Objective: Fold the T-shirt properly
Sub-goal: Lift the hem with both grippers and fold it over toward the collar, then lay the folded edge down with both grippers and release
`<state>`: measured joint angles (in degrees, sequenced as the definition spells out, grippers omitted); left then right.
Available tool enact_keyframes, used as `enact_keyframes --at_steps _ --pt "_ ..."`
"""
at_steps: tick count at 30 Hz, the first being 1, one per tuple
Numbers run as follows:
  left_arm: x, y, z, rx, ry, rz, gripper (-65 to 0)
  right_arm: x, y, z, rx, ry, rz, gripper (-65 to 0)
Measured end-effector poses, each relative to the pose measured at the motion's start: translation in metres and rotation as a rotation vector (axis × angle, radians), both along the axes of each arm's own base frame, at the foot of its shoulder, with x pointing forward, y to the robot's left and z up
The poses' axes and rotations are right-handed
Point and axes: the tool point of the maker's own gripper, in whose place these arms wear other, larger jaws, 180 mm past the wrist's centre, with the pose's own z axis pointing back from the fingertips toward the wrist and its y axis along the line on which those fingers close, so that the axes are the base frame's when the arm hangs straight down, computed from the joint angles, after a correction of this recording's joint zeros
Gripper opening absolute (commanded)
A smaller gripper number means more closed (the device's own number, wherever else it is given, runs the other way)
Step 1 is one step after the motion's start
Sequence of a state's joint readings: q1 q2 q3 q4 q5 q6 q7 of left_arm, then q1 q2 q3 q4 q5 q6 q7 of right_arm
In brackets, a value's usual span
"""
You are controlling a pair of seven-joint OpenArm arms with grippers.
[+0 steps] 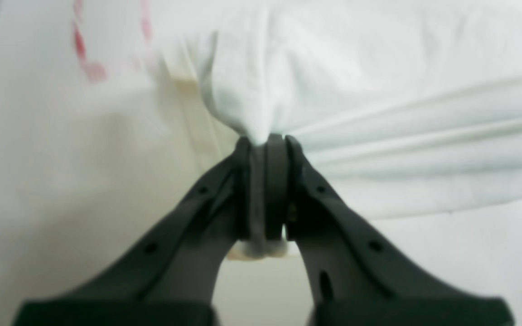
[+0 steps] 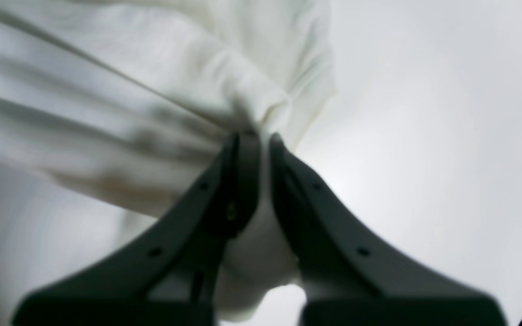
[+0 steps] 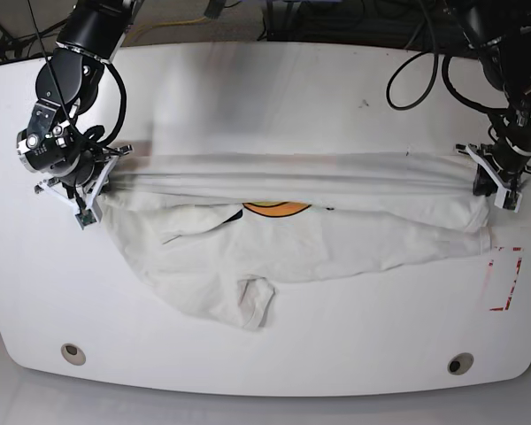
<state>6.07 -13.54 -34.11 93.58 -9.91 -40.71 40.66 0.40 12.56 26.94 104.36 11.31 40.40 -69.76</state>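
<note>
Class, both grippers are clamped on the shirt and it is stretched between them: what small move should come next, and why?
Probably carry the taut edge toward the table edge at the top of the base view. The left gripper and right gripper are shut on the T-shirt, whose lower part lies rumpled on the table, with the graphic half covered.

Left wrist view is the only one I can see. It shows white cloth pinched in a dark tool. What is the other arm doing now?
Observer: The right tool is also shut on the large white cotton T-shirt, at the opposite end.
Operator: Is the cloth between them slack?
Observer: No. In the base view the top edge runs as a tight, straight band from one tool to the other.
Operator: And the rest of the shirt?
Observer: It lies crumpled on the white table below that band, with an orange print peeking out near the middle.
</note>
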Motion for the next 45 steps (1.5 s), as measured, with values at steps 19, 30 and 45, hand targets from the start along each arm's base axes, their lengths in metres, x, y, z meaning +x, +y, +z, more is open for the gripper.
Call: enact_keyframes --at_steps 19,30,45 --pt "-0.076 0.003 -0.021 -0.047 0.099 0.025 -36.0 -0.086 -0.02 -0.032 0.102 0.112 -0.138 -24.4" --pt "-0.104 0.033 -0.016 -0.036 0.108 0.121 -31.8 -0.109 -0.04 -0.021 0.048 0.108 -0.185 -21.2" --pt "-0.041 -0.014 0.031 -0.125 -0.052 0.028 -31.8 -0.062 -0.019 0.005 0.144 -0.028 -0.147 -21.2"
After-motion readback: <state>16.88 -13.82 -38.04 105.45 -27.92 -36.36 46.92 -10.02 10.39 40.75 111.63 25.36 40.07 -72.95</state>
